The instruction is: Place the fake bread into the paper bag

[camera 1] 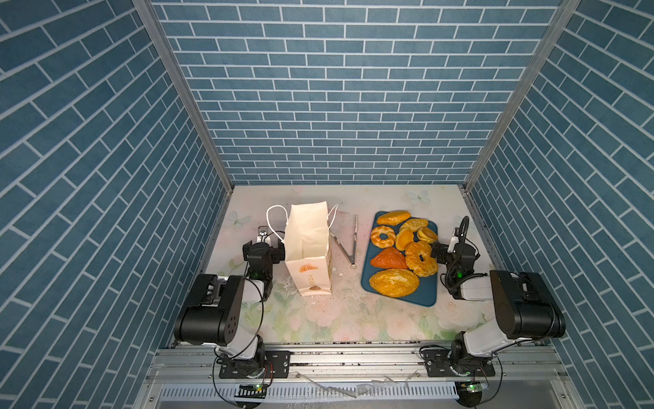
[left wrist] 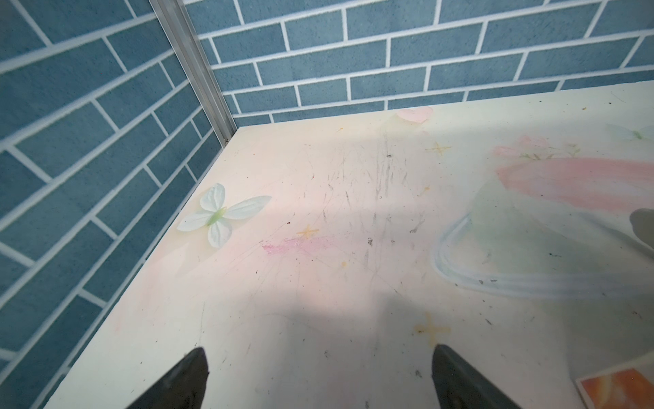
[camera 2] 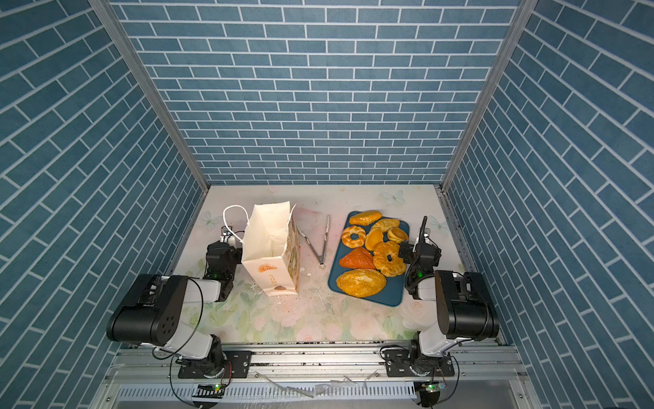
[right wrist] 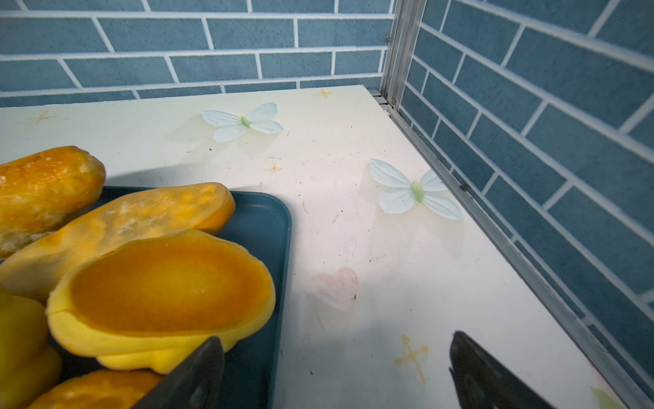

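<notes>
Your left gripper (left wrist: 320, 354) has its fingers (left wrist: 180, 382) spread wide with nothing between them. It hovers over bare table (camera 1: 354, 318), just beside the paper bag (camera 1: 308, 248). Your right gripper (right wrist: 336, 338) is equally wide and empty, with one finger over the tray (camera 1: 424, 299) edge next to a bun (right wrist: 166, 287). All eight pieces of fake bread (camera 1: 394, 282) lie on the tray. The upright bag looks empty inside as far as you can see. Nothing is bagged yet, so I judge the whole job lies ahead.
</notes>
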`<control>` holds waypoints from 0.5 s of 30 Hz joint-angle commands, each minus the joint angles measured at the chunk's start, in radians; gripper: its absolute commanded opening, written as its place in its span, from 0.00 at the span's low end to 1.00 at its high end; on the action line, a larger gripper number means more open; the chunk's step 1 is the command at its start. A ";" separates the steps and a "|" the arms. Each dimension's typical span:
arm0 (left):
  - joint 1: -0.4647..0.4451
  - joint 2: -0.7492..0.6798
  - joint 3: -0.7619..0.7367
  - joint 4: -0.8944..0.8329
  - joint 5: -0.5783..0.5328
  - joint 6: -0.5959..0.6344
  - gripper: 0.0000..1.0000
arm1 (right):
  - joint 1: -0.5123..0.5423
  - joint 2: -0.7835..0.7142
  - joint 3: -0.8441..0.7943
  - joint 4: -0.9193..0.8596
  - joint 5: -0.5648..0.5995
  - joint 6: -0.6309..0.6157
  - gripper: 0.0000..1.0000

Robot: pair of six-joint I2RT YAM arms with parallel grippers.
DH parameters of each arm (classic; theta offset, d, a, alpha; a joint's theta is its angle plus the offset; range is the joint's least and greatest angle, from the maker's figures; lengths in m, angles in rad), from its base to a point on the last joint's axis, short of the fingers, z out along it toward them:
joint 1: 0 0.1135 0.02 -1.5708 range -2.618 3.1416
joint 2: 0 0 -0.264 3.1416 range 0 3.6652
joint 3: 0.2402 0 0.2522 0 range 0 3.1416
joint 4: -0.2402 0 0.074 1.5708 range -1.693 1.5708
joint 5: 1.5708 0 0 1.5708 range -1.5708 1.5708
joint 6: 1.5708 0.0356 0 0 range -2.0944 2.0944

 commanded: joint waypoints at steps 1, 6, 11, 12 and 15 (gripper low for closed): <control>0.002 -0.001 0.018 0.001 0.007 0.000 1.00 | -0.005 -0.004 0.018 0.008 -0.011 -0.012 0.99; 0.001 -0.001 0.017 0.003 0.006 0.000 1.00 | -0.004 -0.007 0.005 0.030 -0.001 -0.017 0.96; 0.000 -0.035 0.002 -0.005 -0.127 -0.056 0.99 | 0.009 -0.060 0.008 -0.006 0.054 -0.018 0.91; 0.001 -0.031 -0.010 0.024 -0.130 -0.053 1.00 | 0.014 -0.086 0.017 -0.044 0.064 -0.021 0.91; -0.002 -0.043 -0.024 0.044 -0.120 -0.048 0.99 | 0.018 -0.147 -0.002 -0.067 0.080 -0.022 0.90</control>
